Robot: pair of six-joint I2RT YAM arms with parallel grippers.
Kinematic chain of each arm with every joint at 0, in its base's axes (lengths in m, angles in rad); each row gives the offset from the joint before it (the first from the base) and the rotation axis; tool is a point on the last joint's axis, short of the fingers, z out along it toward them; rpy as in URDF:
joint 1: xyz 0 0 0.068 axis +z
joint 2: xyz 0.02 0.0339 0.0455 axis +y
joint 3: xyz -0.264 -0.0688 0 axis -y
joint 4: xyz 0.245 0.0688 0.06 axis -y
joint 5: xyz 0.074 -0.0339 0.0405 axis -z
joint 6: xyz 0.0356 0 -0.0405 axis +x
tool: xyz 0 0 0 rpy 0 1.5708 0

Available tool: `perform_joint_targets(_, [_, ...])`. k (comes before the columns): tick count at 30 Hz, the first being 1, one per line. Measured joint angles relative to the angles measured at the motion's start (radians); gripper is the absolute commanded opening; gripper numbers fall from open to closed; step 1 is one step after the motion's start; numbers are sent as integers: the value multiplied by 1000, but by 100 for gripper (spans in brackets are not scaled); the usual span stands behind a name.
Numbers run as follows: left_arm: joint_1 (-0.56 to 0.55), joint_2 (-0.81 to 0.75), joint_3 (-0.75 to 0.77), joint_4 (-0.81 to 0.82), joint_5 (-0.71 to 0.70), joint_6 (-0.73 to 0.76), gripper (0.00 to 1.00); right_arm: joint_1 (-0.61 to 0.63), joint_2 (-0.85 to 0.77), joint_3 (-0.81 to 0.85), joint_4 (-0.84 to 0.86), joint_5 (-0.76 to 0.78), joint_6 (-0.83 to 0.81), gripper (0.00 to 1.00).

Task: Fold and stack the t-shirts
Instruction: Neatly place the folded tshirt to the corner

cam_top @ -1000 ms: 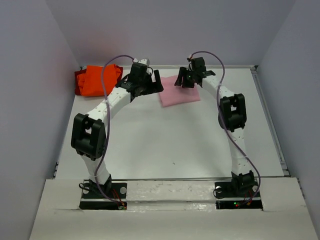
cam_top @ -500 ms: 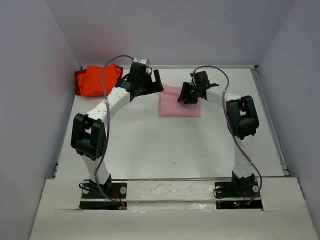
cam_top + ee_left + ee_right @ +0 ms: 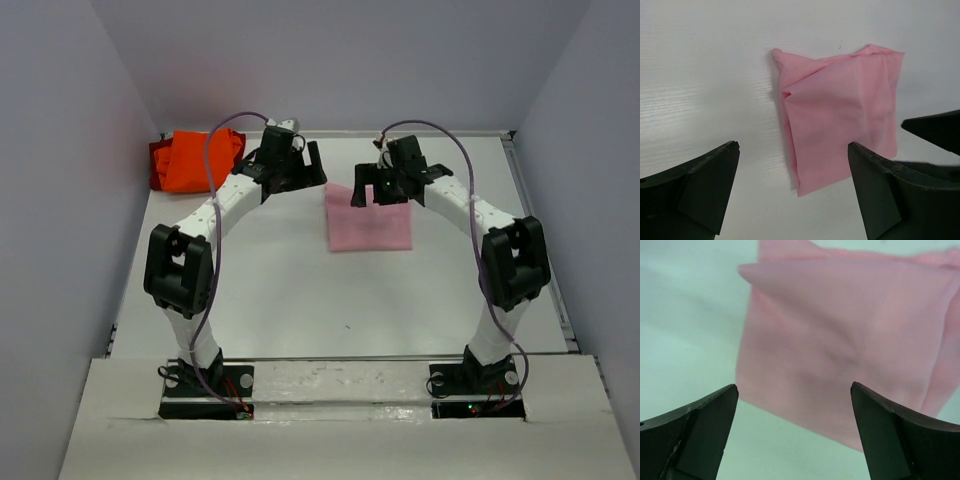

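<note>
The light pink t-shirt (image 3: pixel 370 225) lies folded into a rough square on the white table, right of centre. It also shows in the left wrist view (image 3: pixel 840 115) and the right wrist view (image 3: pixel 840 340). My right gripper (image 3: pixel 380 192) hovers open and empty over its far edge (image 3: pixel 794 386). My left gripper (image 3: pixel 305 170) is open and empty just left of the shirt's far left corner (image 3: pixel 792 146). The orange t-shirts (image 3: pixel 192 160) lie bunched in a pile at the far left corner of the table.
The white table (image 3: pixel 300 290) is walled by grey panels at the back and both sides. The right arm's elbow (image 3: pixel 515 262) stands over the table's right side, and the left arm's elbow (image 3: pixel 178 270) over its left side.
The pink shirt has slid toward the near side and a little right along with my right gripper, which now stands open above it. The right elbow swung right. The left arm barely moved.
</note>
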Motion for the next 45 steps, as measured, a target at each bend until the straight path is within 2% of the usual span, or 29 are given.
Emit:
perform_joint_targets(2, [0,9,0,-1,-2,1,99,35,-94,13,-19,42,-44,95])
perform_joint_targets(6, [0,14,0,-6,-5,2,99,145,-218,26,-65,162,-126,96])
perform_joint_targets(8, [0,14,0,-8,-2,2,99,232,-237,20,-84,269,-181,100])
perform_joint_targets(13, [-1,14,0,-11,10,2,99,408,-188,-77,-148,496,-290,100])
perform_joint_targets(19, [-21,15,0,-32,1,6,99,425,-148,-222,-172,674,-354,100])
perform_joint_targets(22, [-35,21,2,-38,2,9,99,420,-148,-275,-117,750,-377,100])
perform_joint_targets(28, [-49,25,2,-53,7,9,99,420,-122,-329,21,780,-435,99])
perform_joint_targets(32, [-47,25,6,-58,-2,9,99,420,-63,-329,109,773,-460,94])
perform_joint_targets(35, [-40,24,6,-59,-13,8,99,421,-12,-296,172,783,-482,71])
perform_joint_targets(36, [-32,24,6,-60,-18,4,99,421,0,-290,189,782,-486,53])
perform_joint_targets(37, [-26,23,6,-59,-20,0,99,421,14,-282,206,780,-489,1])
perform_joint_targets(42, [19,6,-24,-19,5,-45,99,417,57,-268,223,765,-472,0])
perform_joint_targets(45, [63,-45,-168,102,85,-123,99,408,57,-263,221,754,-460,0])
